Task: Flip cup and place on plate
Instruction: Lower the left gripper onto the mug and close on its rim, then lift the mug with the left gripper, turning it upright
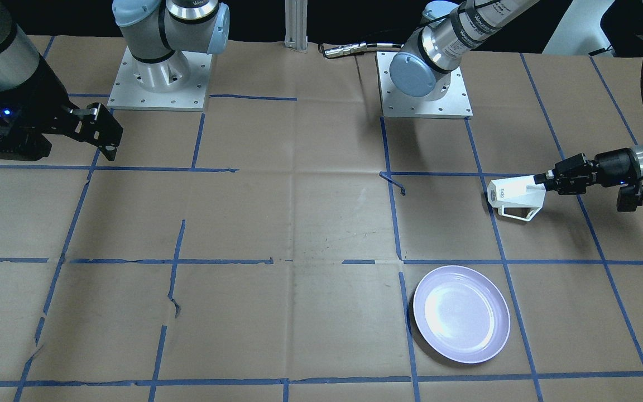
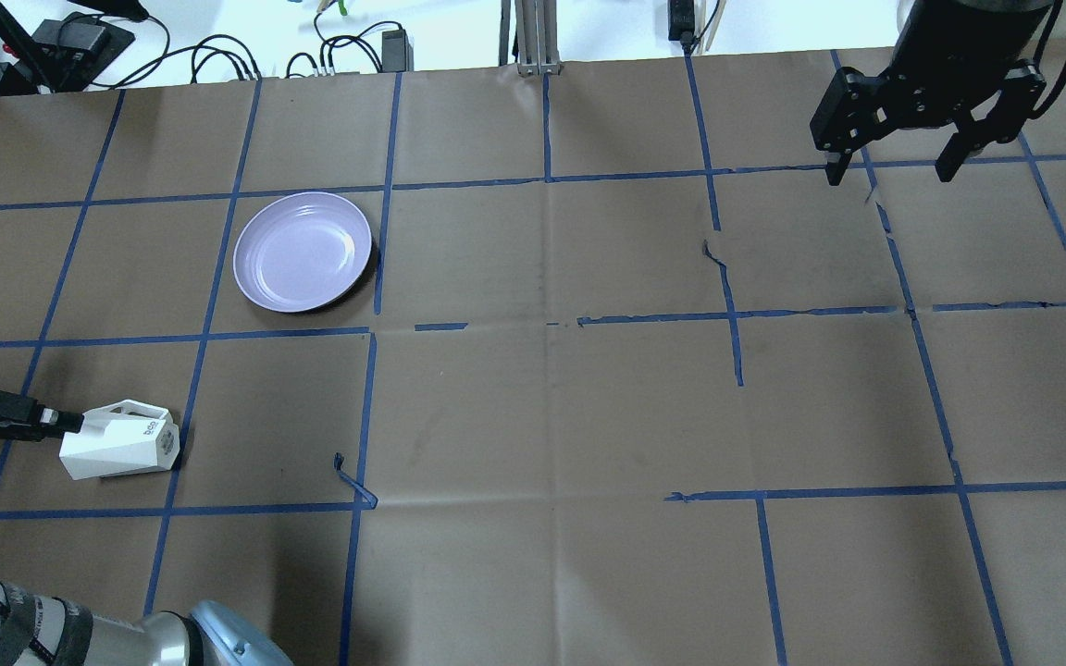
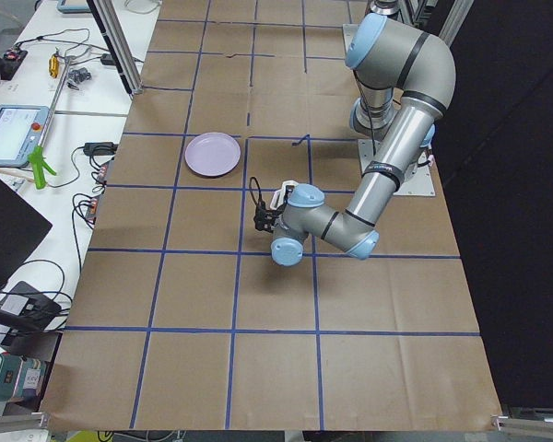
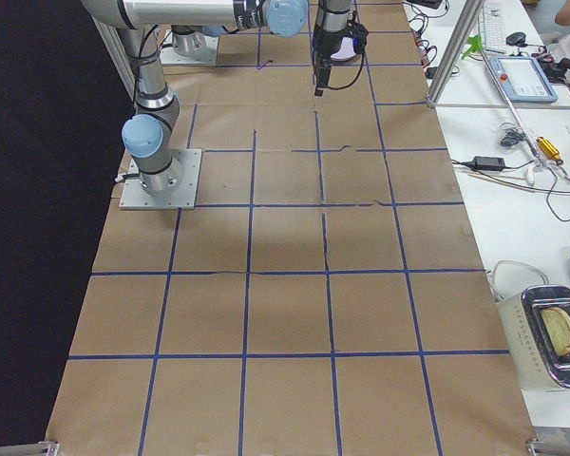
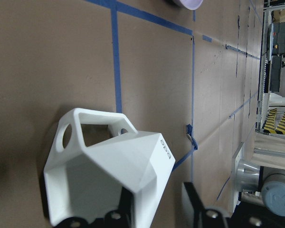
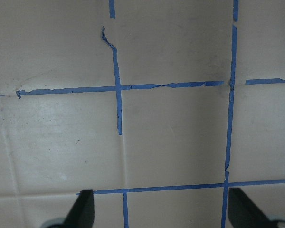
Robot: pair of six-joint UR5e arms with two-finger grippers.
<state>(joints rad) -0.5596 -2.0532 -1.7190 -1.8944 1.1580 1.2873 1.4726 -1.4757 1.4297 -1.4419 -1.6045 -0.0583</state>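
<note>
The white faceted cup (image 1: 514, 194) lies on its side with its angular handle toward the plate, and its dark logo shows. It also shows in the overhead view (image 2: 121, 442) and the left wrist view (image 5: 114, 166). My left gripper (image 1: 542, 181) reaches in level and is closing on the cup's rim wall, one finger (image 5: 194, 202) outside it. I cannot tell if the cup rests on the table. The pale lavender plate (image 1: 461, 314) lies empty about one grid square away, also in the overhead view (image 2: 303, 251). My right gripper (image 2: 894, 171) hangs open and empty at the far side.
The table is covered in brown paper (image 2: 551, 416) with a blue tape grid. A loose curl of tape (image 2: 348, 474) sticks up near the cup. The arm bases (image 1: 425, 84) stand at the robot's edge. Cables and gear (image 2: 357, 51) lie beyond the far edge.
</note>
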